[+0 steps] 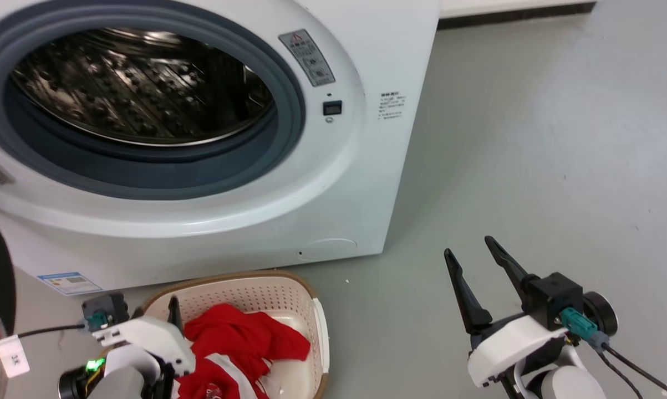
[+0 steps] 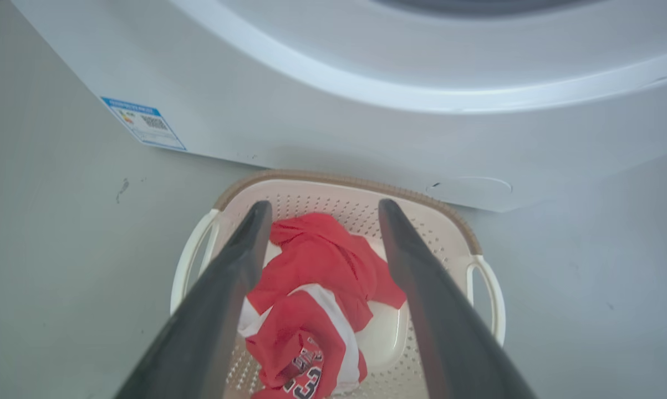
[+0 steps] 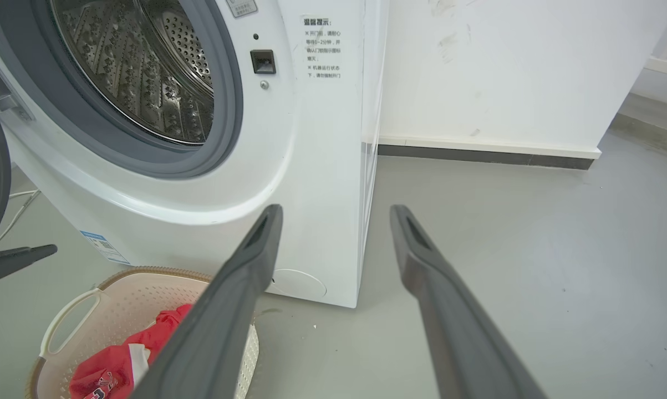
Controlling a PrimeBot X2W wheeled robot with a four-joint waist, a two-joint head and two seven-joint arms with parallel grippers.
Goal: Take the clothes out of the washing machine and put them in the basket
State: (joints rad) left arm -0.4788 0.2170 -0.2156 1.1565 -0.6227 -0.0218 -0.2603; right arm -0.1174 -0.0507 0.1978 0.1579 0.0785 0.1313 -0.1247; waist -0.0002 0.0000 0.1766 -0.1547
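Glossy white painted panels clad the washing machine, whose porthole is ringed by a matt grey rubber seal around a bright, perforated steel drum. A paper-like sticker lies flat on the front. The basket is smooth cream plastic pierced with small holes, under a brown, woven-textured rim. The clothes are soft red cloth, creased, with white stripes. The floor is smooth grey with a dull sheen. The right gripper has matt dark fingers and a glossy white shell.
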